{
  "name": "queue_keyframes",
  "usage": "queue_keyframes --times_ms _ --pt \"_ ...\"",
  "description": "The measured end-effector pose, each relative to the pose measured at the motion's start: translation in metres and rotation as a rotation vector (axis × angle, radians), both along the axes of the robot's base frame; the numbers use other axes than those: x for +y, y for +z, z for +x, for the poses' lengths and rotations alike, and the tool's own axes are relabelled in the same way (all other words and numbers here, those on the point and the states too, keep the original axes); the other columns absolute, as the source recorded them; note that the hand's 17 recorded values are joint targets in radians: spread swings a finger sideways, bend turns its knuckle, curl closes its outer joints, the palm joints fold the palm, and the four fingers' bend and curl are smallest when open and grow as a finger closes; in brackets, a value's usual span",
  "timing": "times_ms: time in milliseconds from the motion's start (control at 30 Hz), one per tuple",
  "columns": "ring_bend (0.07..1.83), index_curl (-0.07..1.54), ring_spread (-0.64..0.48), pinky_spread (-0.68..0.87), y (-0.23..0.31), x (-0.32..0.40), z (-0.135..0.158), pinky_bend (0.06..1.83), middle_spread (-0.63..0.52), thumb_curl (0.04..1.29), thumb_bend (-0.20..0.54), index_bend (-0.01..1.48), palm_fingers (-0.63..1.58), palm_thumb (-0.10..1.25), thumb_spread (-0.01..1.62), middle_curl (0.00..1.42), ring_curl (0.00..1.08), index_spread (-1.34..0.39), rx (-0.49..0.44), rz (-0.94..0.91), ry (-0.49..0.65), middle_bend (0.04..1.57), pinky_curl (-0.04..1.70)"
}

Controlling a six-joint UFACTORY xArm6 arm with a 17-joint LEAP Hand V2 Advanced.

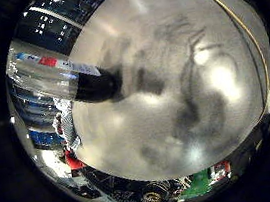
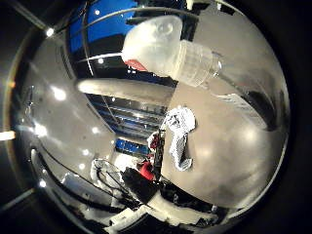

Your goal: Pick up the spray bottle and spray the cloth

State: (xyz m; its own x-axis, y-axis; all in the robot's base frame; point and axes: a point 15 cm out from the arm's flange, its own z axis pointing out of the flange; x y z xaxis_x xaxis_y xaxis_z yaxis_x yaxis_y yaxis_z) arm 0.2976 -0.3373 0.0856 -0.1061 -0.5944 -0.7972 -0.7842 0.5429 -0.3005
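The spray bottle (image 2: 195,61) fills much of the thumb side view, so it is close to my right hand's palm. It has a white translucent spray head, a ribbed collar and a clear body with a label. In the little finger side view its body (image 1: 65,73) runs down to a dark base that meets the grey table (image 1: 185,99), with a shadow beside it. The cloth (image 2: 179,136), white with a dark pattern, lies crumpled near the table's edge, apart from the bottle. No part of my hand shows clearly.
A red object (image 1: 72,160) sits just past the cloth at the table's edge. A green item (image 1: 202,182) lies beyond another edge. Blue shelving (image 2: 131,146) stands off the table.
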Motion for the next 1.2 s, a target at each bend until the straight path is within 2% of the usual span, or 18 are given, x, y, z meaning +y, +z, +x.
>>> queue_keyframes --times_ms 233,400,500,567,600,700,800,900,1033,1200 --pt "0.40 0.27 0.14 0.39 0.002 0.016 0.026 0.39 0.07 0.28 -0.027 0.16 0.26 0.26 0.97 0.35 0.26 -0.17 -0.010 -0.005 0.042 0.26 0.30" --pt "0.53 0.27 0.07 0.34 0.004 0.032 0.044 0.38 0.04 0.28 -0.026 0.16 0.43 0.28 0.98 0.36 0.28 -0.18 -0.019 0.000 0.081 0.32 0.28" --pt "0.72 0.28 0.00 0.21 0.004 0.041 0.055 0.38 -0.02 0.28 -0.025 0.18 0.71 0.29 0.98 0.40 0.32 -0.22 -0.024 0.003 0.103 0.44 0.25" --pt "0.77 0.29 -0.02 0.16 0.006 0.048 0.063 0.38 -0.04 0.28 -0.024 0.18 0.78 0.30 0.98 0.42 0.33 -0.24 -0.031 0.007 0.115 0.49 0.24" --pt "0.82 0.28 -0.05 0.06 0.006 0.051 0.066 0.46 -0.07 0.28 -0.021 0.19 1.06 0.31 0.98 0.44 0.33 -0.27 -0.033 0.009 0.120 0.56 0.23" --pt "0.92 0.37 -0.12 -0.14 0.008 0.060 0.074 0.63 -0.10 0.29 -0.015 0.30 1.36 0.35 0.99 0.52 0.40 -0.32 -0.039 0.015 0.134 0.71 0.31" --pt "1.06 0.52 -0.17 -0.29 0.007 0.069 0.080 0.87 -0.12 0.29 -0.014 0.58 1.35 0.42 1.00 0.61 0.48 -0.36 -0.040 0.021 0.154 0.92 0.42" --pt "1.21 0.66 -0.19 -0.30 0.008 0.077 0.082 1.07 -0.14 0.30 -0.012 0.76 1.24 0.50 1.01 0.68 0.54 -0.37 -0.042 0.031 0.169 1.09 0.53" --pt "1.30 0.77 -0.20 -0.28 0.012 0.084 0.085 1.20 -0.15 0.31 0.001 0.91 1.19 0.59 1.02 0.73 0.59 -0.36 -0.049 0.034 0.188 1.19 0.61" --pt "1.39 0.89 -0.21 -0.22 0.028 0.088 0.089 1.30 -0.14 0.37 0.006 1.08 1.10 0.80 1.03 0.79 0.66 -0.31 -0.073 0.034 0.202 1.33 0.76"
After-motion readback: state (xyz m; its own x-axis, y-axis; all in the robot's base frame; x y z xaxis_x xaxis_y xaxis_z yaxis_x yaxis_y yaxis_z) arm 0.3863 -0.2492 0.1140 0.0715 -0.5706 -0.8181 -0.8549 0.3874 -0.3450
